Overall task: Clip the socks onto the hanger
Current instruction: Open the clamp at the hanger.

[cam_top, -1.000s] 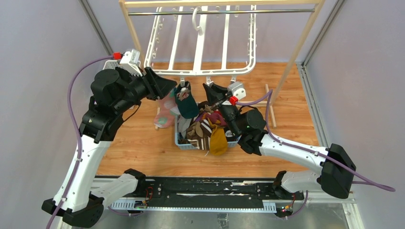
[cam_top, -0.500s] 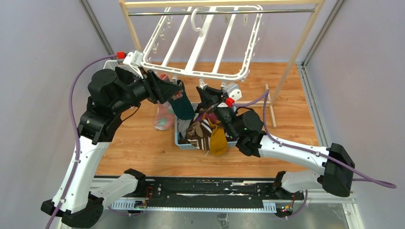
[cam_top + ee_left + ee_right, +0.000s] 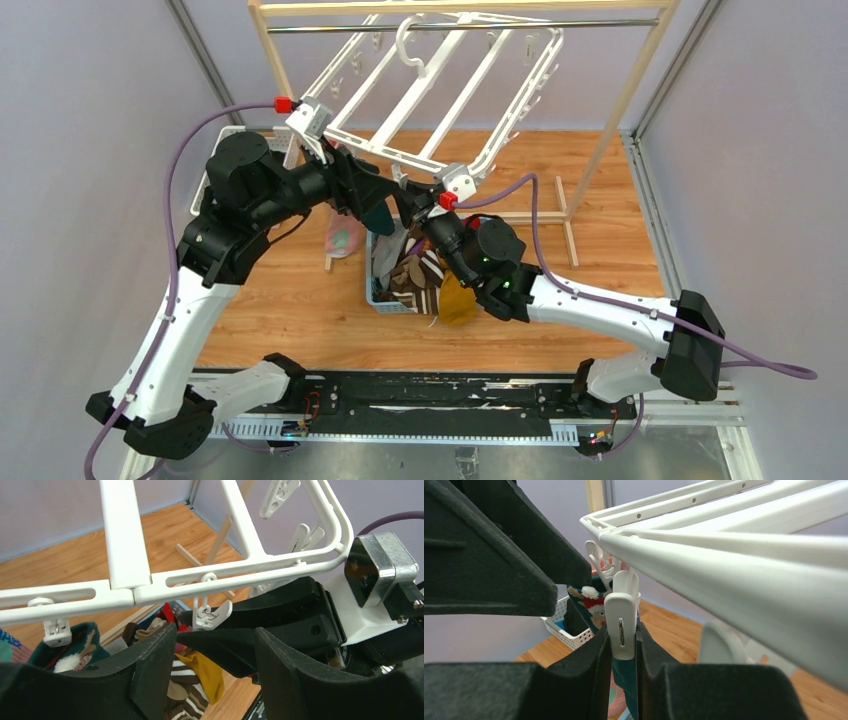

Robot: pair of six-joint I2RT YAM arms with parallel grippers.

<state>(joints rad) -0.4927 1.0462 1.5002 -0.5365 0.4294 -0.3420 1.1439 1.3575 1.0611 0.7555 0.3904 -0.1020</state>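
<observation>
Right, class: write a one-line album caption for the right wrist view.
Right hand squeezes a white clip on the hanger, a teal sock just behind it.

The left arm (image 3: 170,340) and the right arm (image 3: 600,305) have white links, bulky black joint housings and black bases. A purple cable (image 3: 168,215) trails along each, ending in a red cap (image 3: 283,104) beside a white-and-silver camera block (image 3: 380,575). The gripper fingers (image 3: 574,680) are matte black wedges.
</observation>
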